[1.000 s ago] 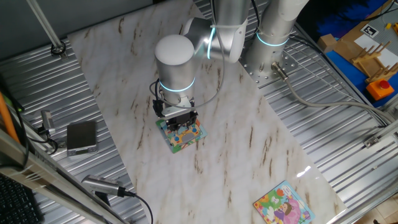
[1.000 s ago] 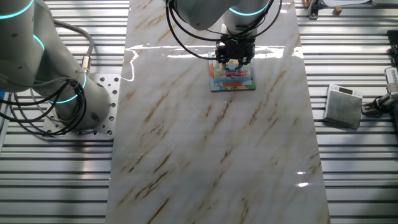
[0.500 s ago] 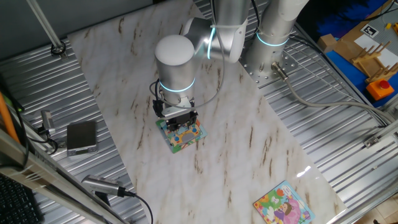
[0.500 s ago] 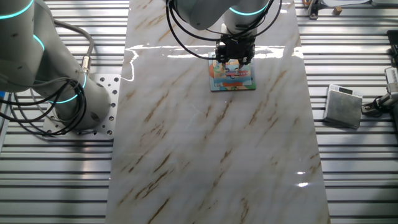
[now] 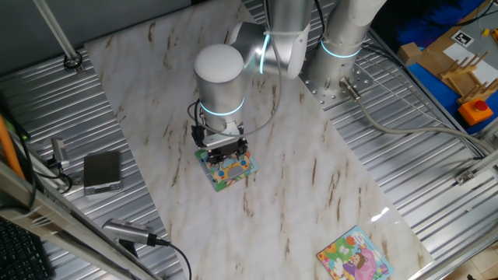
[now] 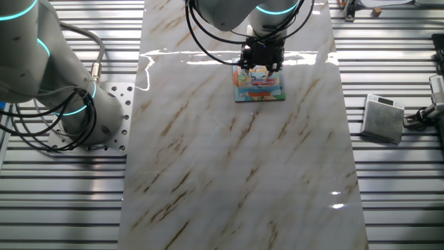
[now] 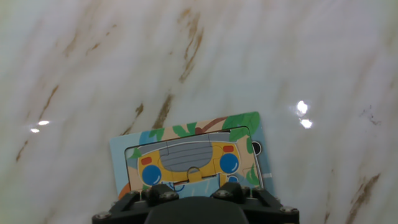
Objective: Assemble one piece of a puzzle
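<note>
Puzzle [image 5: 226,169] lies flat on the marble bench [image 5: 311,179], near its middle, with the claw [image 5: 226,153] low over its upper edge. From both fixed views the claw [image 6: 261,64] sits right on or just above the board; can't tell if it touches. Piece: partly visible between the fingers, at its place in the board; the fingers are spread apart, but can't tell whether the claw is clamped on it.

Progress, judged: late stage, claw at the placing spot; can't tell whether seating or release is still left. Hand view shows the puzzle [image 7: 193,158] with a yellow car picture mostly whole, a small gap possibly near the bottom, unclear.

Orientation: puzzle is square, no real long axis; edges turned slightly off the bench edges. A second puzzle [image 5: 354,255] lies well apart near the bench corner.
</note>
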